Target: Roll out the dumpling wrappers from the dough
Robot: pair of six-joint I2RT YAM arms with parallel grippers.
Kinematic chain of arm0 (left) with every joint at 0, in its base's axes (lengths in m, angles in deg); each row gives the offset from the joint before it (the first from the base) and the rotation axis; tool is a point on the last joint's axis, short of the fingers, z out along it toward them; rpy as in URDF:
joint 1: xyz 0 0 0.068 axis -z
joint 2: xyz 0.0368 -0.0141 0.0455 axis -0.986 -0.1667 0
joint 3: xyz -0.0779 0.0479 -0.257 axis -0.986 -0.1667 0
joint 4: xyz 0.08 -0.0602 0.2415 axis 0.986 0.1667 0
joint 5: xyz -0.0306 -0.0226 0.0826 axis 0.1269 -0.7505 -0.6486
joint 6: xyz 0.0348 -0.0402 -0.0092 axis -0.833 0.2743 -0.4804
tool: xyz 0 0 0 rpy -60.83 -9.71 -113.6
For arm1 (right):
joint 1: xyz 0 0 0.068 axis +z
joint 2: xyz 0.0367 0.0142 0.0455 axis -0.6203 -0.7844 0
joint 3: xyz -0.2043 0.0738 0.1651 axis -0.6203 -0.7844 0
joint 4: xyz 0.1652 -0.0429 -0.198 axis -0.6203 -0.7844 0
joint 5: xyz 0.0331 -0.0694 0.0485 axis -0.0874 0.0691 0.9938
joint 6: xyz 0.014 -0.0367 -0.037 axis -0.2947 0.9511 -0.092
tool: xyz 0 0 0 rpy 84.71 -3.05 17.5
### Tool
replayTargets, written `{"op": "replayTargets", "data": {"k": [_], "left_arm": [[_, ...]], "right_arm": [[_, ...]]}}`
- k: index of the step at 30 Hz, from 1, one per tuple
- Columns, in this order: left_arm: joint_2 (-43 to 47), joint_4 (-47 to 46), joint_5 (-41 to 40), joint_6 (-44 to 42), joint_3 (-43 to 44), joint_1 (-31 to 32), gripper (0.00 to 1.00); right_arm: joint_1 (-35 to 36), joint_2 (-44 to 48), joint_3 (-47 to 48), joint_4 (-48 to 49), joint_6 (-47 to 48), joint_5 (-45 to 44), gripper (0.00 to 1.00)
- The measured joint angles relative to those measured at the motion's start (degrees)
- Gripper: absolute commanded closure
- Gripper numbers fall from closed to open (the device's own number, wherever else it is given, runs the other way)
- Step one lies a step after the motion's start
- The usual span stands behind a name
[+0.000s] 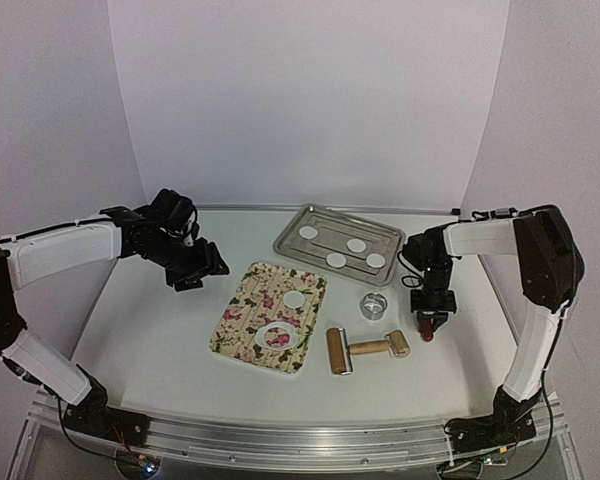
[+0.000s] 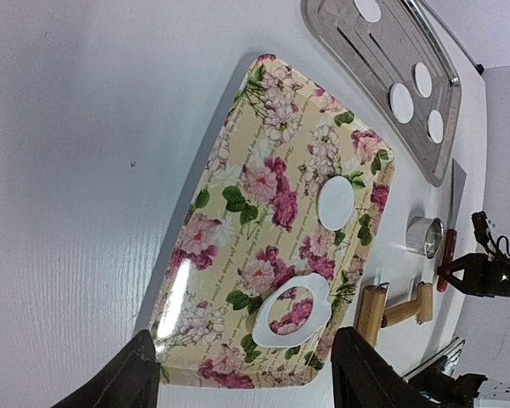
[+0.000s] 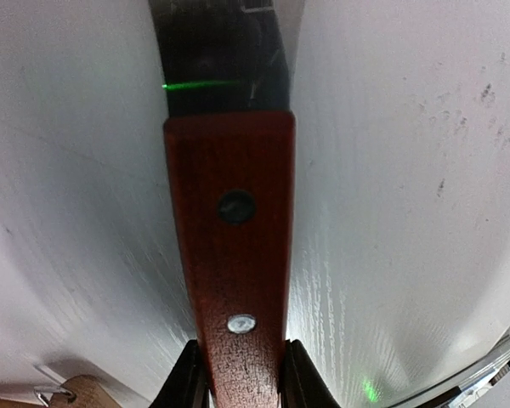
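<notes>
At the left of the overhead view the left gripper (image 1: 205, 270) hung over bare table beside the board (image 1: 242, 305). Its jaws were wide and empty, probably placed there so its camera took in the work area. On the board lay one cut wrapper (image 1: 294, 299) and, lower in the frame, the dough scrap (image 2: 316, 287) with a round hole. Four more wrappers (image 1: 356, 245) sat apart on the tray (image 1: 332, 240) at upper centre, spaced, I judge, against sticking. The cutter (image 1: 374, 304) and rolling pin (image 1: 365, 349) rested right of the board. At the right, the right gripper (image 1: 430, 325) pinched a red handle (image 3: 234, 280), likely to lift the board's wrapper.
</notes>
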Motion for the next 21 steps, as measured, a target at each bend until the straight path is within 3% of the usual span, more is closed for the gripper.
{"op": "replayTargets", "data": {"k": [6, 12, 21], "left_arm": [[-1.6, 0.2, 2.9, 1.4, 5.6, 0.0, 0.06], [-3.2, -3.3, 9.1, 3.4, 9.8, 0.1, 0.06], [-10.2, -11.2, 18.0, 5.4, 13.8, 6.3, 0.04]], "right_arm": [[0.0, 7.1, 2.0, -3.2, 2.7, -0.6, 1.00], [1.3, 17.5, 7.3, -6.1, 7.9, 4.2, 1.00], [16.5, 18.5, 10.8, -9.9, 7.6, 7.5, 1.00]]}}
